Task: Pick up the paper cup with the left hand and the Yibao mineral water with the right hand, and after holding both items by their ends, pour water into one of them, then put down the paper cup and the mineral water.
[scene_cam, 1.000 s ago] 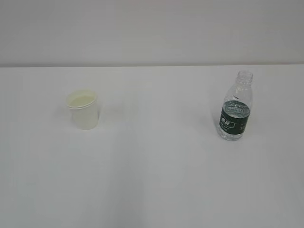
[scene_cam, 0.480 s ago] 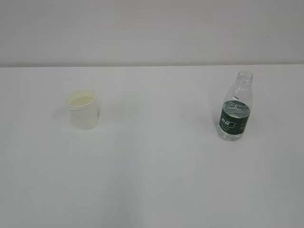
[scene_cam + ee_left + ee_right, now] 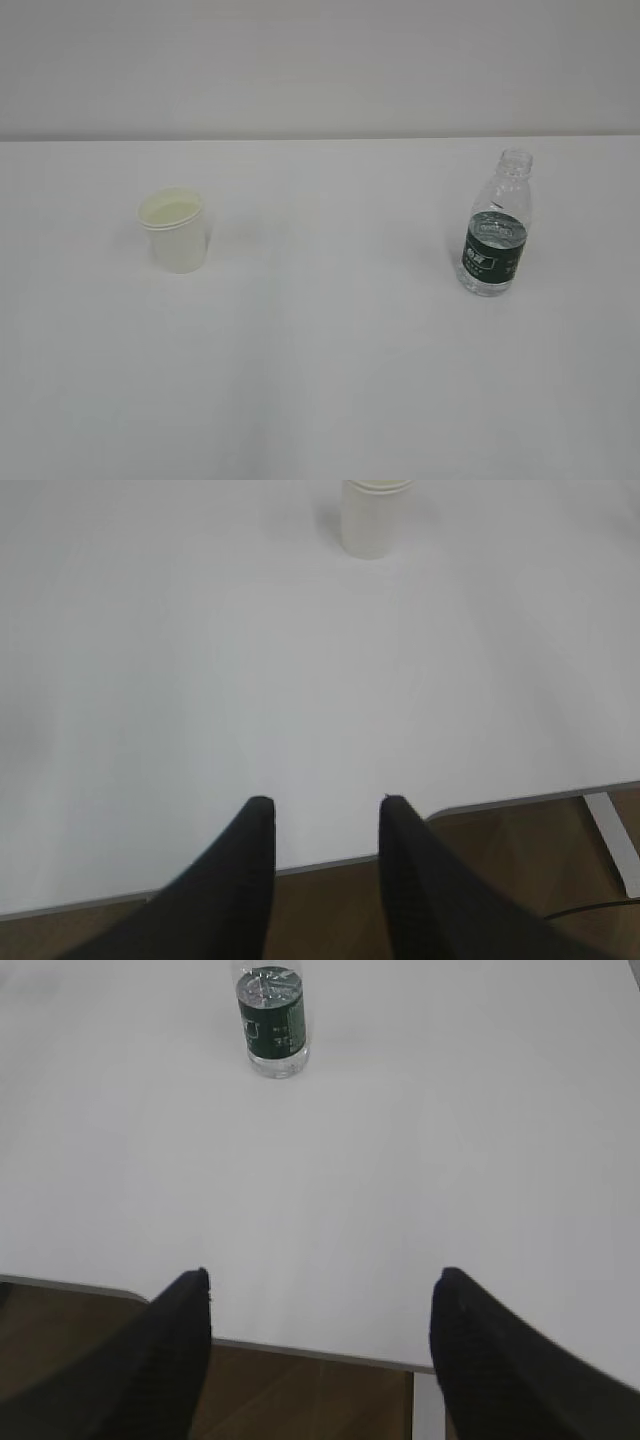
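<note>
The white paper cup (image 3: 176, 232) stands upright on the left of the white table; it also shows at the top of the left wrist view (image 3: 372, 518). The clear Yibao bottle (image 3: 495, 228) with a dark green label stands upright on the right, capless; it also shows at the top of the right wrist view (image 3: 271, 1022). My left gripper (image 3: 323, 802) is open and empty, back at the table's near edge, far from the cup. My right gripper (image 3: 324, 1276) is wide open and empty, also at the near edge, far from the bottle. Neither arm shows in the exterior view.
The white table (image 3: 330, 370) runs back to a pale wall. Its near edge (image 3: 500, 802) shows in both wrist views, with brown wooden floor (image 3: 300, 1400) below it.
</note>
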Action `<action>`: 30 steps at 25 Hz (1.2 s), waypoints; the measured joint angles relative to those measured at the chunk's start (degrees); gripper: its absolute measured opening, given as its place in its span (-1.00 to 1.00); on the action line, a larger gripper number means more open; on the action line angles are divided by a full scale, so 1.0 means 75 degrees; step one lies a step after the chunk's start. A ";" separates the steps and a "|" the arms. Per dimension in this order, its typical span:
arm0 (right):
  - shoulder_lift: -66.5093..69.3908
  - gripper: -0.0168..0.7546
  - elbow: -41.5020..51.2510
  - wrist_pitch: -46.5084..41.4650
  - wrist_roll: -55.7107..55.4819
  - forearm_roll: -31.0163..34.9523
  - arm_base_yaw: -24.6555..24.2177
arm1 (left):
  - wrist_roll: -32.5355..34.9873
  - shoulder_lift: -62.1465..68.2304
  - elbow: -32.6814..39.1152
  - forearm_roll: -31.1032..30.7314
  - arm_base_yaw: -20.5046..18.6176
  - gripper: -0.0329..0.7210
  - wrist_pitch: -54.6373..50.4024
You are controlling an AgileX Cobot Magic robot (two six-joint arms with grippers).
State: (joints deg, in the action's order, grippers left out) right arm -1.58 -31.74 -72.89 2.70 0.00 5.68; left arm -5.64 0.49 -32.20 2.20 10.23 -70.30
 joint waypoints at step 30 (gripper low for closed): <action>0.0000 0.39 0.0350 0.0932 0.0013 -0.0152 0.0000 | 0.0000 0.0000 0.0142 -0.0348 0.0000 0.23 0.0513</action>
State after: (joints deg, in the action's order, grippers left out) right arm -1.58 -29.12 -65.90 2.80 -1.14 5.68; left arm -5.64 0.49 -31.13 -0.40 10.23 -66.45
